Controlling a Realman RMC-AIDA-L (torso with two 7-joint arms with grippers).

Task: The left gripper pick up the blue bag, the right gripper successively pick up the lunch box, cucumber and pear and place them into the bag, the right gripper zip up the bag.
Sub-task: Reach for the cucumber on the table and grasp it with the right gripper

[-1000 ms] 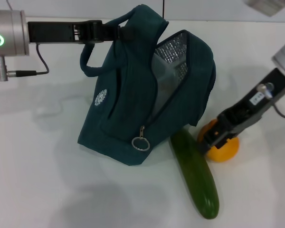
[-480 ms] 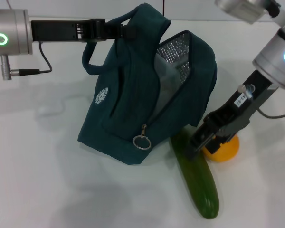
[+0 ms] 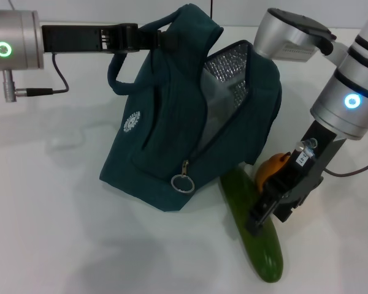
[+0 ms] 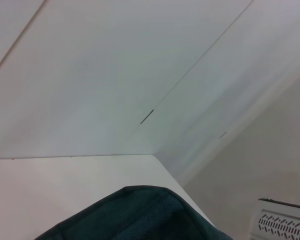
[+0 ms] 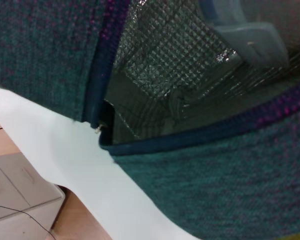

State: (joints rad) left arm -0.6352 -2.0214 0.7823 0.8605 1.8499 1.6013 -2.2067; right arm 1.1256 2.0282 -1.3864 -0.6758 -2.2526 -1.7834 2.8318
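The blue bag (image 3: pixel 165 147) hangs tilted, its base on the table and its mouth unzipped to show foil lining (image 5: pixel 160 65). At the bag's top my left gripper (image 3: pixel 161 38) is shut on the fabric. The lunch box (image 5: pixel 242 32) lies inside the bag, its blue-rimmed lid showing in the right wrist view. The cucumber (image 3: pixel 260 248) lies on the table at the bag's right front corner. My right gripper (image 3: pixel 265 219) is open and low over the cucumber's middle, at its right edge. The pear (image 3: pixel 271 168) sits behind that gripper, mostly hidden by it.
A silver ring zipper pull (image 3: pixel 181 184) hangs at the bag's front lower corner. Bag fabric (image 4: pixel 140 215) fills the lower edge of the left wrist view. A white box (image 5: pixel 20 190) stands on the floor beyond the table edge.
My right gripper has swung from beside the pear leftward and down onto the cucumber, and its arm now reaches in from above. Bag and left gripper stay put.
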